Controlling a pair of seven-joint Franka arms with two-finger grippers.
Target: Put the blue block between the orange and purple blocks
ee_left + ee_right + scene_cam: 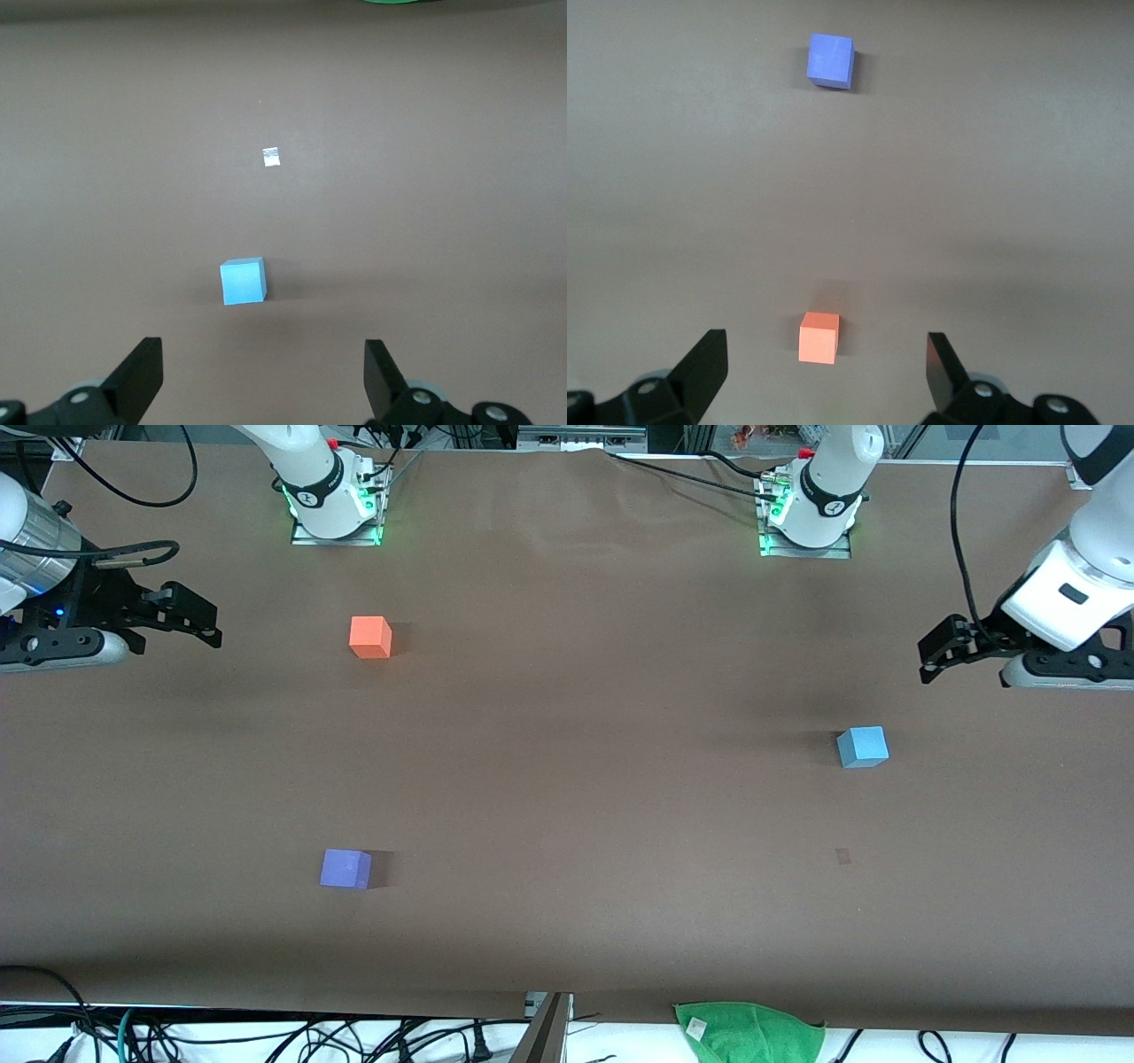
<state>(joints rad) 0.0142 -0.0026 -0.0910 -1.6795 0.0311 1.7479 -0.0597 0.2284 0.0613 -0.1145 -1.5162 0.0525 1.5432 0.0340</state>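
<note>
Nearest the front camera, the purple block (345,869) sits on the brown table (567,797) toward the right arm's end. Farther back, toward the left arm's end, rests the blue block (862,747), well apart from both other cubes. Farther still, the orange block (370,638) lies roughly in line with the purple one. The left gripper (932,657) hangs over the table at its own end, fingers spread wide and empty. The right gripper (205,624) hovers at the other end, likewise wide apart, holding nothing.

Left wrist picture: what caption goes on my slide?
Open left hand hovers over the brown table, blue block just ahead.
</note>
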